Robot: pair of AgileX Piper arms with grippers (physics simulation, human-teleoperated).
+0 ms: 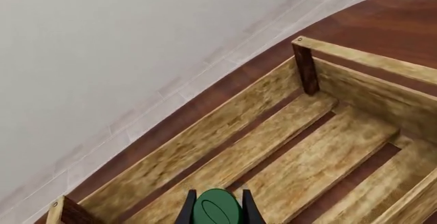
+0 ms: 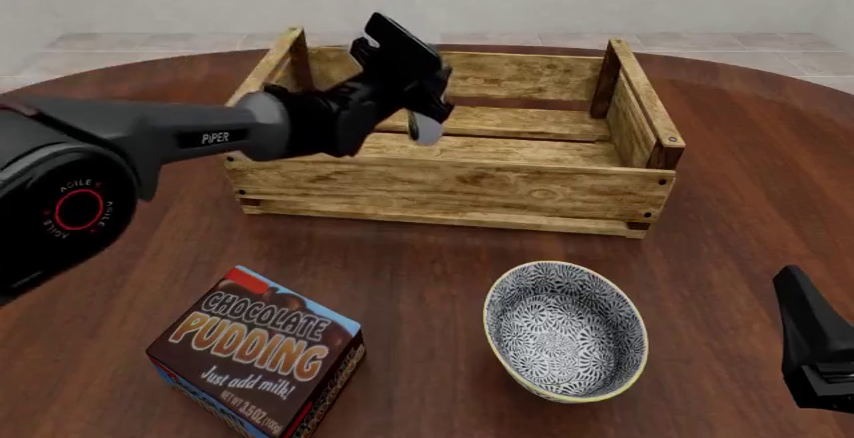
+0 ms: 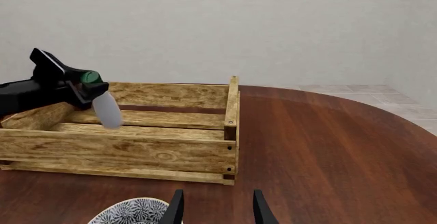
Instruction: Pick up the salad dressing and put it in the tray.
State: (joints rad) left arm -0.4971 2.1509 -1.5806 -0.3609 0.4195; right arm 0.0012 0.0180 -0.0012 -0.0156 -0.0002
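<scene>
Left pincer (image 2: pixel 416 83) is clamped on the salad dressing (image 2: pixel 426 126), gripping it at the green cap while the whitish body hangs down at a tilt below the fingers. It hovers over the tray (image 2: pixel 454 190), above the half nearer its own arm, with the bottle's base clear of the slats and not yet touching them. The left wrist view shows the cap (image 1: pixel 216 208) squeezed between the two dark fingers, with the tray floor directly beyond.

Right pincer (image 3: pixel 215 206) sits idle, its fingers apart and holding nothing, low over the counter (image 2: pixel 747 188) with the grey patterned bowl (image 2: pixel 565 330) just beside it and the tray well beyond.

The risks, as I judge them: the hold is only on the cap, so the tilted bottle could swing or slip out early. Let go from this height, it would likely land on its edge, topple, and roll against a side wall. If the arm lowers without levelling, the base could catch in a gap between the slats.

Underneath is a round dark-wood counter, smooth and glossy. A chocolate pudding box (image 2: pixel 256 365) lies on it, nearer the arm's base than the tray. Beyond the counter edge are pale floor tiles and a plain light wall.
</scene>
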